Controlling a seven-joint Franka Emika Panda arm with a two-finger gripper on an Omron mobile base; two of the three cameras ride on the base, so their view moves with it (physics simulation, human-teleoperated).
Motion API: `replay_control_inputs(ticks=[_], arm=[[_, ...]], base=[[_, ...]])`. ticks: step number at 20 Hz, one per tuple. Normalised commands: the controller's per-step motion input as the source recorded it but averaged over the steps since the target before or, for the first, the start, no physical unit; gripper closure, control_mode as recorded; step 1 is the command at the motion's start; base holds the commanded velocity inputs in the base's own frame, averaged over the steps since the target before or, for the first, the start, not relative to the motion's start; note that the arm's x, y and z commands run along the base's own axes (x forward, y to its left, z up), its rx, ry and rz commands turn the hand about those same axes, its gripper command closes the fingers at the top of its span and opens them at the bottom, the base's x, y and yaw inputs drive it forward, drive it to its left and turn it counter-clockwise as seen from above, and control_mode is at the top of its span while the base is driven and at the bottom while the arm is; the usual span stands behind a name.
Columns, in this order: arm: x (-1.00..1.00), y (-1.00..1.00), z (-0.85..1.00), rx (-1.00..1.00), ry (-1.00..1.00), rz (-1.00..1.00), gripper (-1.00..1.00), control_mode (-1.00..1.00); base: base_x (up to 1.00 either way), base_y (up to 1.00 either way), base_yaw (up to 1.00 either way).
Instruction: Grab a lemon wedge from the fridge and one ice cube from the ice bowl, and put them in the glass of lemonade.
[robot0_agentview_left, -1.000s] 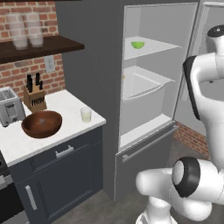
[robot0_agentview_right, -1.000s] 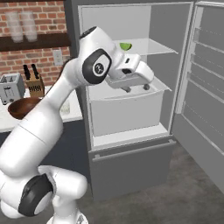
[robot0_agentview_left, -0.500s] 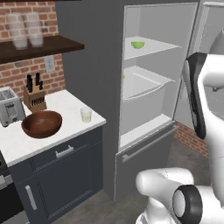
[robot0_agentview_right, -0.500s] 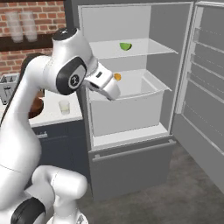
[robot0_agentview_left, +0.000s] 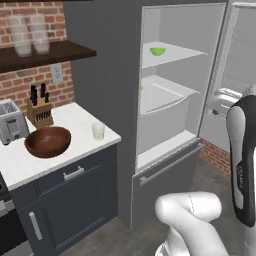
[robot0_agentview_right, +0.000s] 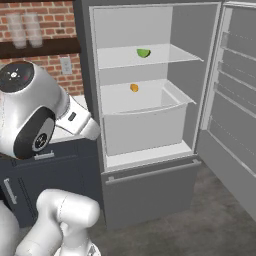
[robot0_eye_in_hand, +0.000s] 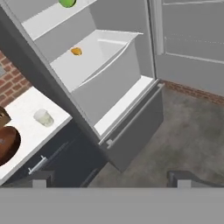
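I've pulled my arm back out of the fridge (robot0_agentview_right: 150, 100); gripper (robot0_eye_in_hand: 109, 179) spread, empty. The wedge (robot0_agentview_right: 143, 52) still sits on its top shelf, ungrabbed.

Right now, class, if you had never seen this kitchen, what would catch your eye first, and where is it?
The fridge stands wide open, with a bright green lemon wedge on its upper shelf and a small orange piece in the drawer below. On the white counter to its left sit the dark wooden ice bowl and the glass of lemonade.
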Motion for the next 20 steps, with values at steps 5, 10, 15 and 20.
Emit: replay_control_inputs(ticks=[5, 10, 15, 20], arm=[[-0.29, 0.55, -0.02, 0.0, -0.02, 0.24, -1.0, -1.0], [0.11, 0.28, -0.02, -0.02, 0.11, 0.11, -1.0, -1.0], [0.01, 0.0, -0.25, -0.04, 0.01, 0.0, -1.0, -1.0], [0.0, 0.0, -0.18, 0.0, 0.0, 0.0, -1.0, -1.0]], base=[[0.0, 0.0, 0.0], [0.0, 0.0, 0.0], [0.0, 0.0, 0.0], [0.0, 0.0, 0.0]])
